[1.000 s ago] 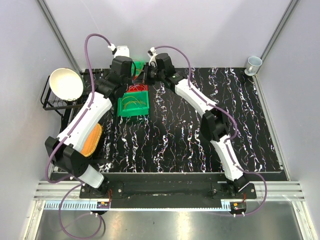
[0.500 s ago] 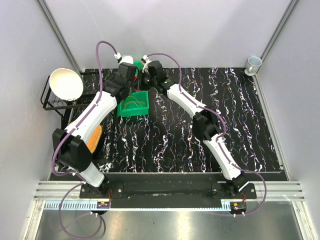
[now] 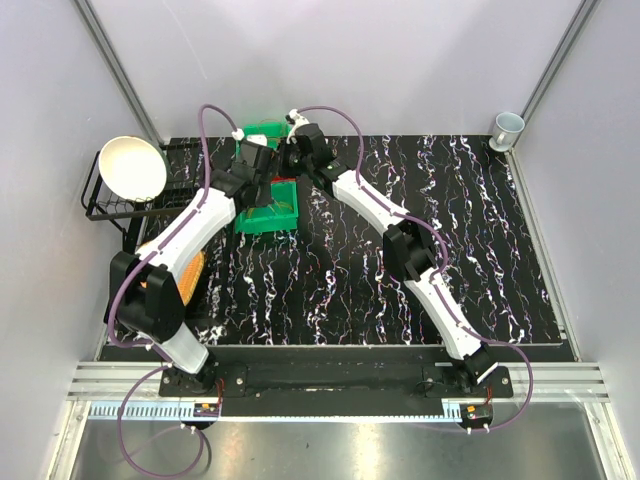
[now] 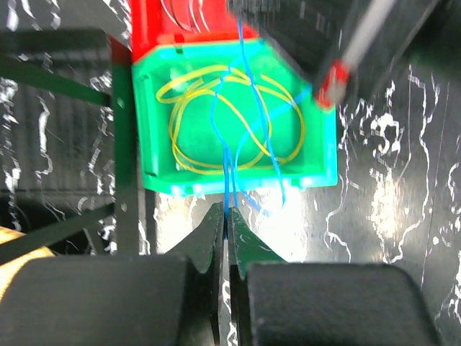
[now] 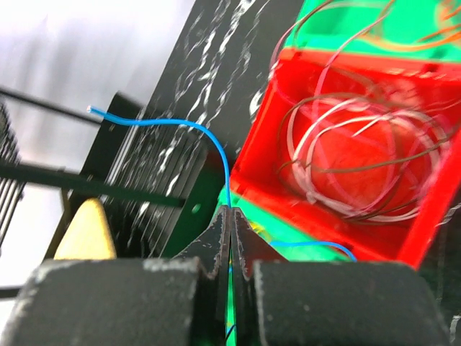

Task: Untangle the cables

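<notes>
Left fingers (image 4: pixel 207 241) and right fingers (image 5: pixel 216 241) each pinch shut on a thin blue wire cable (image 4: pixel 228 189) rising from the green plastic bin (image 4: pixel 155 108) of yellow loops (image 4: pixel 173 126); my left arm has drawn back over that bin and my right arm has shifted a little left this past second, so drawing the strand clear looks next.

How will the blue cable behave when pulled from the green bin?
Probably springy, not limp: past the right gripper the blue cable arcs unsupported. Likely snags: near the left gripper it crosses yellow loops in the green bin.
</notes>
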Motion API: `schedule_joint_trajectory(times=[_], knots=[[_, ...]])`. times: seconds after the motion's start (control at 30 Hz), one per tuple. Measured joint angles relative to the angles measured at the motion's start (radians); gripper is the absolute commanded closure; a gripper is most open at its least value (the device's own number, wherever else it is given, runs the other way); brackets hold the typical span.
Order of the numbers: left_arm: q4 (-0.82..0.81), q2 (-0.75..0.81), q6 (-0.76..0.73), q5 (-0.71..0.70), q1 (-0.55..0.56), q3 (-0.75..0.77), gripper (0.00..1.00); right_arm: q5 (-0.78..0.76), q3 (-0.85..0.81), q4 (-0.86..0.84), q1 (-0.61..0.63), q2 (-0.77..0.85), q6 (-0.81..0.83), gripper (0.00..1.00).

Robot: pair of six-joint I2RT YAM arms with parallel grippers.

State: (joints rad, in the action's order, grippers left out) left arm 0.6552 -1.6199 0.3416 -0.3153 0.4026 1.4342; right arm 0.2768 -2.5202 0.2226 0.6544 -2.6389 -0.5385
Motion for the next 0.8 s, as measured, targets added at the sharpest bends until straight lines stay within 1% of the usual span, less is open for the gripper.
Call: schedule_joint_trajectory(times=[0.13, 0.23, 0.43, 0.57, 0.67, 0.7, 0.73, 0.8], knots=[[0.004, 0.000, 0.003, 0.026, 0.000, -0.016, 0.95, -0.090, 0.000, -0.017, 0.000, 0.000, 0.000, 1.00], [0.004, 0.000, 0.003, 0.029, 0.000, -0.016, 0.92, -0.178, 0.000, -0.022, 0.002, 0.000, 0.000, 1.00], [0.003, -0.012, 0.004, 0.028, -0.017, -0.010, 0.80, -0.338, 0.004, -0.026, 0.022, 0.000, 0.034, 1.00], [0.004, -0.025, 0.007, 0.032, -0.034, -0.010, 0.79, -0.391, 0.041, -0.048, 0.052, 0.000, 0.056, 1.00], [0.004, -0.027, 0.008, 0.032, -0.040, -0.010, 0.77, -0.401, 0.092, -0.060, 0.068, 0.000, 0.066, 1.00], [0.003, -0.027, 0.008, 0.032, -0.040, -0.010, 0.76, -0.401, 0.107, -0.063, 0.072, 0.000, 0.068, 1.00], [0.003, -0.027, 0.008, 0.032, -0.040, -0.010, 0.72, -0.401, 0.126, -0.067, 0.074, 0.001, 0.071, 1.00], [0.003, -0.027, 0.011, 0.034, -0.040, -0.010, 0.70, -0.408, 0.150, -0.099, 0.076, 0.003, 0.072, 1.00]])
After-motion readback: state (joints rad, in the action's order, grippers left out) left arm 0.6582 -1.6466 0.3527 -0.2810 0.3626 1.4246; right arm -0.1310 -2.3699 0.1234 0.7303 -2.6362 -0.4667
